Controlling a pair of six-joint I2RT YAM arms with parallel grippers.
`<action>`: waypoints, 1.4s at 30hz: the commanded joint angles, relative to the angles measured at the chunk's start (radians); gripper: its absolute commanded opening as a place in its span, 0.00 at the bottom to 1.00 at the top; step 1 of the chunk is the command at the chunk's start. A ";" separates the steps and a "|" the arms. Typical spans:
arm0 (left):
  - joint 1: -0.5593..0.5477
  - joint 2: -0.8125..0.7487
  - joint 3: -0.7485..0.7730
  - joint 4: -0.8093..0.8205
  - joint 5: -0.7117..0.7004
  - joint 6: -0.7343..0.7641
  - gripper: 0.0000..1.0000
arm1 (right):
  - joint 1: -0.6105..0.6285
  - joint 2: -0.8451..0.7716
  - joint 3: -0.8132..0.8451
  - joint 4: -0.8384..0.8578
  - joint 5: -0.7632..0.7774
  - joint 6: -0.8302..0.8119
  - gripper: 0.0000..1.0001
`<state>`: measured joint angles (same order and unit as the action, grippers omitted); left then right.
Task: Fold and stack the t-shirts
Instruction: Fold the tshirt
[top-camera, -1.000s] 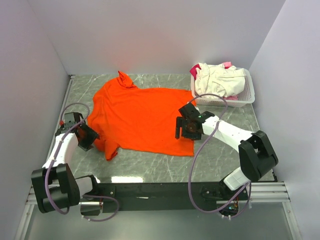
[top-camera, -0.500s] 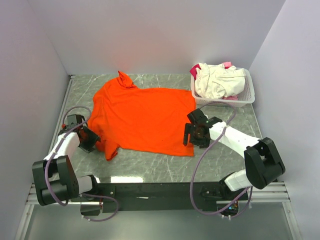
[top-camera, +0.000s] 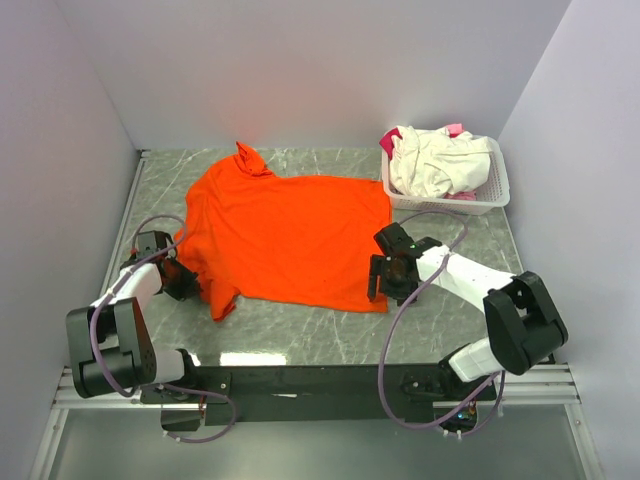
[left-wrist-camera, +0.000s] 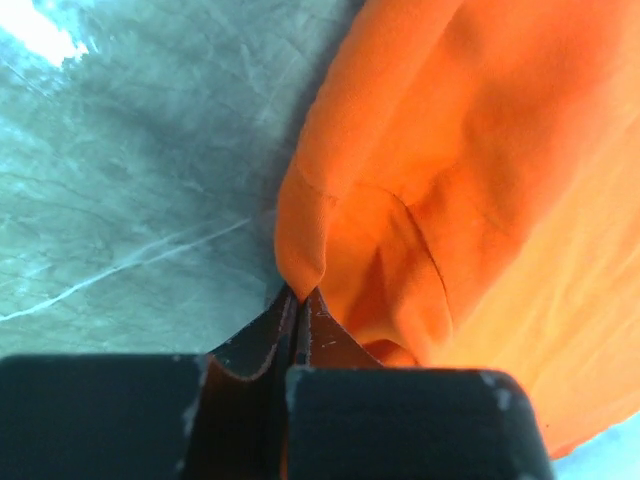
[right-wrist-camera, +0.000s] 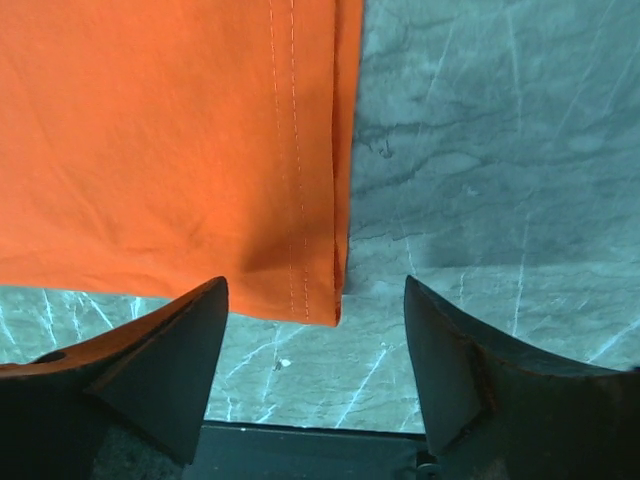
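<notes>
Orange t-shirt (top-camera: 285, 235) lies spread flat on the table (top-camera: 440, 320), collar toward the left, near sleeve bunched at near-left. Left gripper (left-wrist-camera: 297, 305) has its fingers pressed together, pinching a fold of that sleeve's edge, low on the tabletop. Right gripper (right-wrist-camera: 315, 290) has its jaws wide apart over the shirt's near-right hem corner, one finger above cloth, the other above bare table, holding nothing. Cream-white t-shirt (top-camera: 430, 162) and pink one (top-camera: 388, 143) are heaped in the white basket (top-camera: 497, 190), back right, just beside the orange shirt's far corner.
</notes>
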<state>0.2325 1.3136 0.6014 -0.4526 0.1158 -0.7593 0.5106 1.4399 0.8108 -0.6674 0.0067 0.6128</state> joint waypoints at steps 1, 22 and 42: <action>0.002 -0.042 0.037 -0.038 0.038 0.025 0.01 | 0.002 0.010 -0.009 -0.014 -0.030 0.007 0.75; 0.007 -0.226 0.276 -0.477 -0.030 0.077 0.16 | 0.000 0.082 0.001 -0.049 -0.048 -0.013 0.57; 0.021 -0.062 0.353 -0.157 0.044 0.077 0.50 | 0.000 0.106 0.013 -0.035 -0.070 -0.031 0.54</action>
<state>0.2539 1.2156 0.9092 -0.7490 0.1005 -0.6914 0.5102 1.5158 0.8051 -0.7044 -0.0540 0.5865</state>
